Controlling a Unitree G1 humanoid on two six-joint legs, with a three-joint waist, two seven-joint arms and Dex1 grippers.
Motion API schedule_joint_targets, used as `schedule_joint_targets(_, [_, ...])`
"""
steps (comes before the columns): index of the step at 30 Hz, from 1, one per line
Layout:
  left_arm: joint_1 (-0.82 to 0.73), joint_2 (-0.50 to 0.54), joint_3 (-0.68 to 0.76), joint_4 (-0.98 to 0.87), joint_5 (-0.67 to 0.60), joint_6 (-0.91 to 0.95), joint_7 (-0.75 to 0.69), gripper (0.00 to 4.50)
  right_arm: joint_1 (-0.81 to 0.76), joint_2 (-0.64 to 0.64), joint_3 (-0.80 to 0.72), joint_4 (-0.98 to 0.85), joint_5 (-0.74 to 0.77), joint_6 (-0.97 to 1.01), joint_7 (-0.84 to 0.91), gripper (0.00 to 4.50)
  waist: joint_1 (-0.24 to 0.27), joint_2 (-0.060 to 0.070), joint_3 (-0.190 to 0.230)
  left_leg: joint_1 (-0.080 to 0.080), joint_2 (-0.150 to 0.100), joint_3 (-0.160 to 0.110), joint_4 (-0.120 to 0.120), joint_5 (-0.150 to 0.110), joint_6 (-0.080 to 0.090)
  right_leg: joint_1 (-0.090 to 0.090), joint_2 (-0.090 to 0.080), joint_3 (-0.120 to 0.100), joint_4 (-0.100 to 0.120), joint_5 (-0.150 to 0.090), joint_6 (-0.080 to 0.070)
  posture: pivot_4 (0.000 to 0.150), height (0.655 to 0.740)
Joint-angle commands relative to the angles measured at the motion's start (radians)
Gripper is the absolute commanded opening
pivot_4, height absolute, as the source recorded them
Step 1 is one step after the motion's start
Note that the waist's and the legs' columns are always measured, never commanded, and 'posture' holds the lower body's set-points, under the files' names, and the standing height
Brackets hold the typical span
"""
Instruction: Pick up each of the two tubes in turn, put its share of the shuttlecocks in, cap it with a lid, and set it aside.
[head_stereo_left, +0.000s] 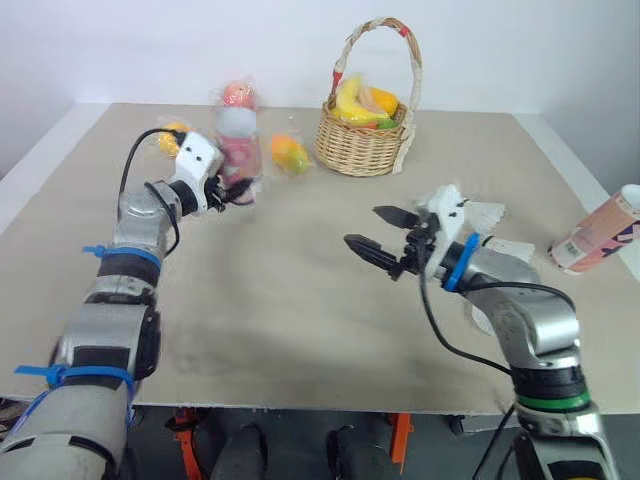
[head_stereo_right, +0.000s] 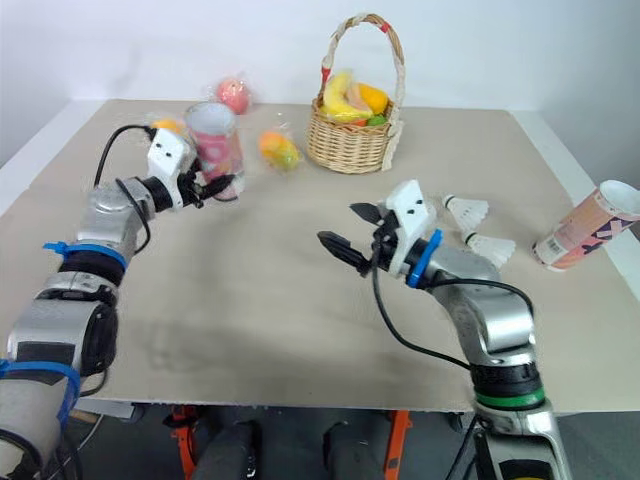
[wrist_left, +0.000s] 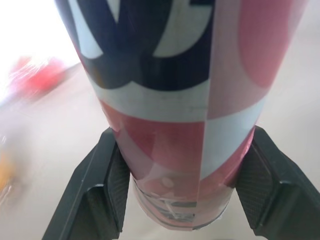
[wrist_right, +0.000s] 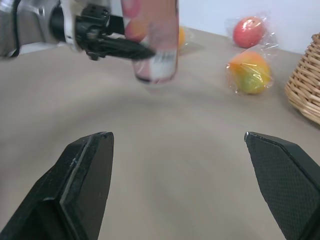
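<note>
Left of the basket (head_stereo_right: 350, 140), the left gripper (head_stereo_right: 215, 187) is clamping one tube (head_stereo_right: 213, 140) clear of the table; the right gripper (head_stereo_right: 342, 227) is hovering before the basket, fingers spread wide; the other tube (head_stereo_right: 585, 232) is standing far right of it.

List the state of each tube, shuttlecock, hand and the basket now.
Held tube: upright, gripped near its base.
Other tube: standing upright, uncapped.
Shuttlecocks: at least three, loose on table.
Left hand: shut on held tube.
Right hand: open, empty.
Basket: upright, holding fruit.

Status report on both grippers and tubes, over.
Left gripper shut on upright tube. Right gripper open, empty. Second tube standing far right, shuttlecocks near it.
</note>
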Motion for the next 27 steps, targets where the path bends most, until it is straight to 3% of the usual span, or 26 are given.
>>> schedule_joint_targets(1, [0.072, 0.093, -0.055, -0.226, -0.042, 0.088, -0.253, 2.59, 0.023, -0.033, -0.069, -0.084, 0.048, 0.039, -0.018, 4.5, -0.012, 0.0, 0.0, 0.001, 0.0, 0.0, -0.001, 0.0, 0.0, 0.0, 0.0, 0.0, 0.001, -0.001, -0.002, 0.15, 0.74])
schedule_joint_targets(5, [0.174, 0.244, -0.118, -0.507, -0.08, 0.2, -0.485, 2.59, 0.092, -0.036, -0.134, -0.184, 0.079, 0.12, -0.115, 4.5, -0.02, 0.0, 0.0, 0.001, 0.004, -0.002, -0.002, 0.0, 0.0, -0.001, 0.004, -0.002, 0.003, -0.002, -0.005, 0.15, 0.74])
schedule_joint_targets(10, [0.21, 0.325, -0.162, -0.66, -0.098, 0.264, -0.539, 2.59, 0.154, 0.02, -0.136, -0.285, 0.087, 0.198, -0.266, 4.5, -0.019, 0.0, 0.0, 0.002, 0.005, -0.004, -0.001, 0.0, 0.001, 0.0, 0.005, -0.003, 0.004, -0.006, -0.001, 0.15, 0.74])
schedule_joint_targets(18, [0.229, 0.303, -0.163, -0.74, -0.179, 0.336, -0.536, 2.59, 0.208, 0.072, -0.034, -0.244, -0.089, 0.153, -0.429, 4.5, -0.019, 0.0, 0.0, 0.003, 0.004, -0.002, 0.002, 0.001, 0.001, 0.001, 0.004, -0.001, 0.004, -0.006, 0.002, 0.15, 0.74])
schedule_joint_targets(27, [0.32, 0.247, -0.189, -0.725, -0.154, 0.318, -0.484, 2.59, 0.111, 0.157, 0.034, -0.029, -0.267, 0.036, -0.533, 4.5, -0.019, 0.001, 0.0, 0.003, 0.005, -0.002, 0.001, 0.001, 0.001, 0.001, 0.005, -0.001, 0.004, -0.006, 0.001, 0.15, 0.74])
